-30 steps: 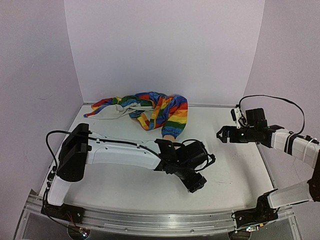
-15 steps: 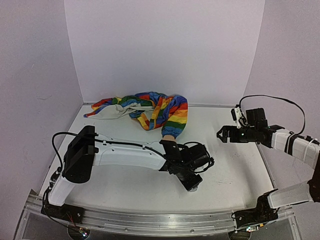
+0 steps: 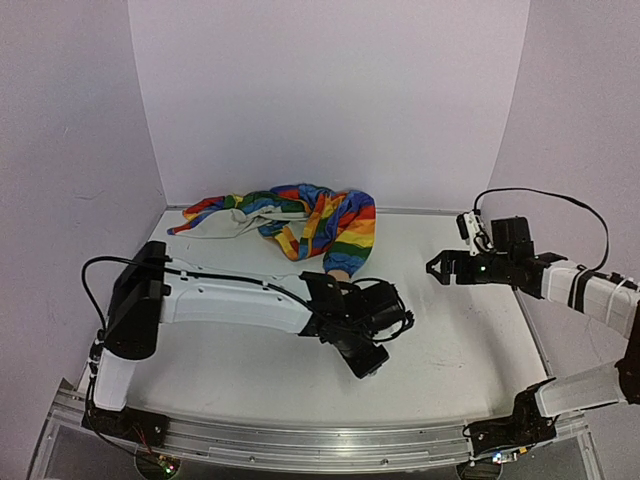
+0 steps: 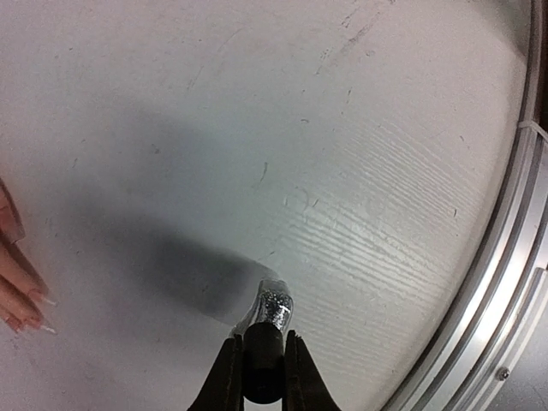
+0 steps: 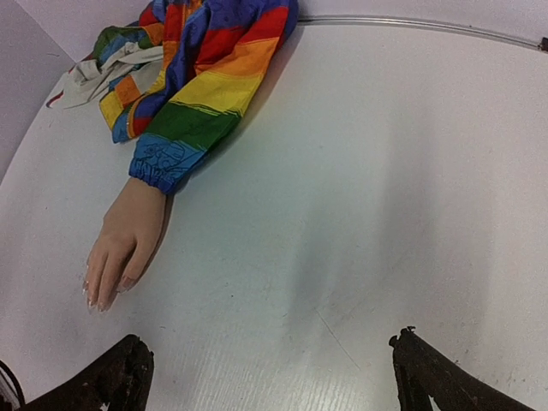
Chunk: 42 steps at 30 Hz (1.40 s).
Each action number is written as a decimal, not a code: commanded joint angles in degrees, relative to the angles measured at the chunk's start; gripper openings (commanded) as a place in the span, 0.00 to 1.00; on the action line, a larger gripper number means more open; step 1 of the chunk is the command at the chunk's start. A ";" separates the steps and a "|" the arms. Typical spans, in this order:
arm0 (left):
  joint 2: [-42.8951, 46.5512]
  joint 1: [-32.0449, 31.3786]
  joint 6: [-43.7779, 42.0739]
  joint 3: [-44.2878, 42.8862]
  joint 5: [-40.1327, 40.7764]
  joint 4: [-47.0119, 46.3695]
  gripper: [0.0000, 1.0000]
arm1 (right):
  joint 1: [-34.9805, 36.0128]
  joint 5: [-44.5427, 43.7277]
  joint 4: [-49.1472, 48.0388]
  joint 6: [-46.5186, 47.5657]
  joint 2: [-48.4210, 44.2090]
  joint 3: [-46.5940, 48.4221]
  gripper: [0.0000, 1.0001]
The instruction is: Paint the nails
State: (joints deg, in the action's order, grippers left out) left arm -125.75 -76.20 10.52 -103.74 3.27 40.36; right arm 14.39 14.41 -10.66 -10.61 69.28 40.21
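My left gripper (image 4: 264, 377) is shut on the black cap of a small bottle (image 4: 276, 306) with silvery glitter inside, low over the table. In the top view this gripper (image 3: 365, 362) sits just in front of the mannequin hand, whose wrist (image 3: 338, 273) shows and whose fingers the arm hides. Pale fingers with the nails (image 4: 44, 301) enter the left wrist view at its left edge. The right wrist view shows the whole hand (image 5: 128, 240) lying flat, with the nails (image 5: 91, 296) pointing towards me. My right gripper (image 5: 270, 368) stands open and holds nothing, to the right of the hand (image 3: 440, 268).
The rainbow-striped sleeve (image 3: 345, 235) runs back from the hand into a bunched jacket (image 3: 250, 212) by the rear wall. A metal rail (image 4: 505, 282) borders the table near the bottle. Purple walls close in the left, back and right sides.
My left gripper has closed on the bottle's cap and shifted a little left and farther away. The right gripper has edged slightly left and stays open.
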 commanded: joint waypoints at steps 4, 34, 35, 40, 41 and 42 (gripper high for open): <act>21.56 8.18 4.81 10.77 -1.62 0.21 0.00 | 6.79 12.50 -10.66 2.06 3.51 -1.77 0.98; 42.14 16.97 8.46 25.91 -15.99 -8.30 0.00 | 33.79 36.68 -41.81 -5.13 26.54 10.28 0.46; 42.21 16.97 8.34 25.95 -16.25 -8.42 0.00 | 33.81 36.85 -41.81 -5.12 26.65 10.33 0.41; 42.17 17.09 7.35 26.12 -17.09 -8.54 0.00 | 33.86 37.52 -41.90 -4.71 26.07 10.10 0.27; 42.10 17.09 7.26 26.13 -17.28 -8.50 0.00 | 33.83 37.57 -41.90 -4.54 25.82 9.93 0.21; 42.02 17.14 7.16 26.21 -17.51 -8.54 0.00 | 33.85 37.72 -41.90 -4.43 25.70 9.91 0.14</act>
State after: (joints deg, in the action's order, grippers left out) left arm -85.86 -59.48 18.48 -77.43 -12.47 34.85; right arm 47.94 49.15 -49.28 -15.05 95.70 48.16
